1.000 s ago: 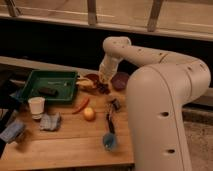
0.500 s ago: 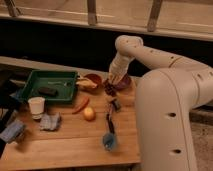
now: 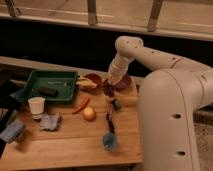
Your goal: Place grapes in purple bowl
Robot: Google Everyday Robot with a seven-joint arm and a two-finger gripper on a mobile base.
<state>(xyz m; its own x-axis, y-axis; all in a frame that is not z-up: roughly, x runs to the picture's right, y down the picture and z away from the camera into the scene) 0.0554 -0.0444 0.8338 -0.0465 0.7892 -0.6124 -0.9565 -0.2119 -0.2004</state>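
Note:
My gripper (image 3: pixel 114 80) hangs from the white arm that reaches in from the right, at the back of the wooden table. It is just left of the purple bowl (image 3: pixel 124 83), over the bowl's left rim. A dark reddish-purple clump, the grapes (image 3: pixel 107 90), is at the gripper's lower end, between the purple bowl and the reddish-brown bowl (image 3: pixel 93 79). I cannot tell whether the grapes touch the table or hang above it.
A green tray (image 3: pixel 50 85) stands at the back left, with a white cup (image 3: pixel 36 106) in front of it. An orange-red carrot-like piece (image 3: pixel 81 105), a yellow-orange fruit (image 3: pixel 89 114), a dark utensil (image 3: pixel 111 120), a small blue cup (image 3: pixel 109 141) and a grey cloth (image 3: pixel 50 121) lie on the table.
The arm has swung to the right, and the gripper has moved from beside the reddish-brown bowl towards the purple bowl.

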